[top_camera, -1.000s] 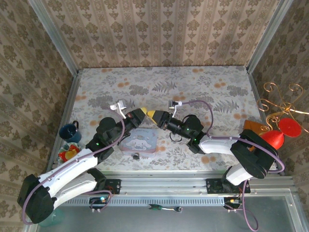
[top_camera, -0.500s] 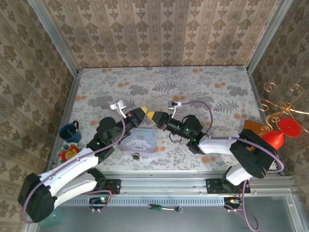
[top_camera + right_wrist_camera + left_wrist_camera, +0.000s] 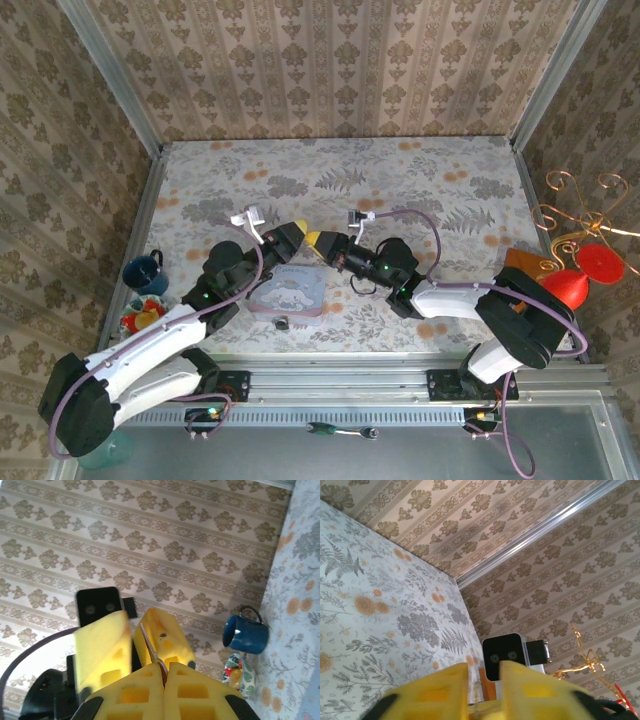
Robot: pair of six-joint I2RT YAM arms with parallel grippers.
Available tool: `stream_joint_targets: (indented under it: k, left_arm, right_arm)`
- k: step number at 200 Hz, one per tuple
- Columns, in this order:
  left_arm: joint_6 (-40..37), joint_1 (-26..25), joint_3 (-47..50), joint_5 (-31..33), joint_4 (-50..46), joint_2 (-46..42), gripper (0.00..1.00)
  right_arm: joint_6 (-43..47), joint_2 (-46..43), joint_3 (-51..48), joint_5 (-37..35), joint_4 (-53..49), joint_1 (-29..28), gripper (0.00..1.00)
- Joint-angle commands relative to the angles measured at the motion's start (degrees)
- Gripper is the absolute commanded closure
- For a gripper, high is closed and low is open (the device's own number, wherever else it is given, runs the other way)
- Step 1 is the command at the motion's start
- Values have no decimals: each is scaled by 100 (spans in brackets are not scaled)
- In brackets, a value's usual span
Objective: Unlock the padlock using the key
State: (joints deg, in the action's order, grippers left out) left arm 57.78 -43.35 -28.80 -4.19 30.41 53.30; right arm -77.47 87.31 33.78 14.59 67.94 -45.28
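left gripper has eased apart and the right gripper has clamped down, tips now meeting above the tin.
the left one stands released, the right is clenched on a thin metal blade, seemingly the key. the padlock lies loose on the table, just in front of the tin. a pinch that slim could slip and drop the key. the tin's lid is shut, contents hidden; the blue mug sits well apart, its inside unseen.

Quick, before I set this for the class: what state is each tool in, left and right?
Left tool: slightly open, fingers parted, apparently gripping nothing.
Right tool: closed on a thin metal strip, probably the key.
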Motion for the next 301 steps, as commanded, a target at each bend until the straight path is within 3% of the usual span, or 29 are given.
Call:
stream_joint_targets:
  k: [1, 41, 63, 81, 109, 114, 153, 195, 245, 301]
  left_arm:
    - [-320, 199, -206, -69, -635, -139, 61]
    - [-1744, 1072, -1429, 81, -4620, -440, 28]
    - [-2416, 1391, -1933, 367, -6223, -396, 17]
    - [-2711, 1386, -2289, 778, -7401, -187, 13]
    - [-3022, 1079, -2517, 854, -8457, 173, 11]
    - [-3054, 953, -2551, 833, -8602, 257, 6]
    - [-2652, -271, -2509, 880, -9189, 769, 0]
    - [-2495, -856, -2558, 1133, -9592, 1185, 1]
    - [-2535, -1015, -2388, 851, -9226, 1605, 0]
    - [-2425, -975, -2263, 1075, -9084, 1966, 0]
  right_arm:
    - [346, -398, 63, -315, -1139, -16, 100]
    - [1565, -1393, 427, -990, -3894, -188, 100]
    - [2226, -1718, 618, -1234, -4888, -276, 100]
    - [2584, -1922, 652, -1387, -5357, -291, 100]
    - [2993, -2267, 643, -1687, -5997, -291, 100]
    - [3042, -2321, 633, -1748, -6082, -291, 100]
    - [3256, -2677, 552, -2093, -6465, -267, 100]
    - [3298, -2754, 538, -2119, -6537, -218, 100]
    - [3256, -2789, 479, -2118, -6476, -206, 100]
    - [3265, -2894, 472, -2169, -6579, -186, 100]
